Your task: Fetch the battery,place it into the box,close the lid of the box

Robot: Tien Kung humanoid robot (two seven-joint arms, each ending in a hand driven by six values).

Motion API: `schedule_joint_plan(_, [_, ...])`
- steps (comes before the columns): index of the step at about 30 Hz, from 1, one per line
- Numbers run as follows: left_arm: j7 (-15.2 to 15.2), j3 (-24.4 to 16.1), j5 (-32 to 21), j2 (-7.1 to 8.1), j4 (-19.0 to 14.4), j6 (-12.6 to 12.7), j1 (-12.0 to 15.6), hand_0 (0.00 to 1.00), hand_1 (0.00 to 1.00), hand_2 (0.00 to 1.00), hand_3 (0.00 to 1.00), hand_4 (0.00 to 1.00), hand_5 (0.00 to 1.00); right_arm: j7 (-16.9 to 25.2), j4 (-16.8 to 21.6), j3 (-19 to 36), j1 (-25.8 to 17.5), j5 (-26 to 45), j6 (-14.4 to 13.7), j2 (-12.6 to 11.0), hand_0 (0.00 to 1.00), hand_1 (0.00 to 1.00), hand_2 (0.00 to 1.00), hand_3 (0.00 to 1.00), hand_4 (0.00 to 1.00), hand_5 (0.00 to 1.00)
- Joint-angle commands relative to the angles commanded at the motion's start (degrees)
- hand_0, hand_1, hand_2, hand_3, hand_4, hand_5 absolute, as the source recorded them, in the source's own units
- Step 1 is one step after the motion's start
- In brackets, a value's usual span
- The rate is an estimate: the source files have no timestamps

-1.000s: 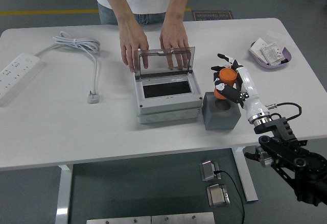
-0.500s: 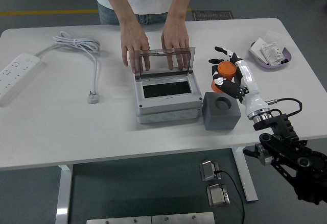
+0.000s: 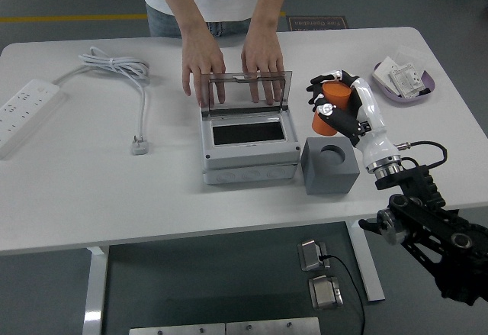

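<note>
A white table (image 3: 69, 190) is seen from above, with a person standing at its far side. One orange battery (image 3: 329, 106), a short cylinder, is held in the air by the robot's right hand (image 3: 338, 106). The hand's black fingers (image 3: 323, 85) wrap around the cylinder, gripping it. The battery is tilted, its top leaning toward the right. It hangs above the table, just behind one grey block (image 3: 329, 165) that has a round empty hole in its top. The battery does not touch the block.

To the left of the block sits one grey box (image 3: 248, 148) with a dark rectangular opening in its top face. Its clear, smoky lid (image 3: 245, 89) stands upright at the back edge. Two hands of the person (image 3: 202, 66) rest behind the lid, fingers spread against it, one on each side.

At the far left lies one white power strip (image 3: 24, 112), and its white cable (image 3: 122, 72) coils near the back, ending in a plug (image 3: 139, 146) that lies on the table. At the far right, one small purple dish (image 3: 404, 85) holds a few white packets. Only one robot arm is in view, coming from the lower right.
</note>
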Motion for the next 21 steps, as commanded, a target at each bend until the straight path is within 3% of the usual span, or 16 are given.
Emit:
schedule_joint_plan(13, [-0.13,0.18,-0.43,-0.22,0.04,0.18,0.51,0.669,0.719,0.679,0.626,0.636,0.188,-7.24,8.24,-1.97,3.69,-14.48,-4.22,-0.88,0.143,0.235,0.238,0.294,0.118,0.088])
schedule_joint_plan(17, [-0.1,0.09,-0.29,-0.29,0.04,0.19,0.51,0.669,0.72,0.679,0.625,0.636,0.188,-11.87,8.58,-4.01,6.54,-22.34,-6.38,-1.23,0.138,0.235,0.233,0.291,0.109,0.069])
schedule_joint_plan(21, [-0.08,-0.04,-0.16,-0.27,0.05,0.22,0.5,0.669,0.72,0.679,0.625,0.636,0.188,-16.67,6.6,-7.18,10.23,-30.93,-7.08,-1.91,0.138,0.235,0.233,0.291,0.109,0.069])
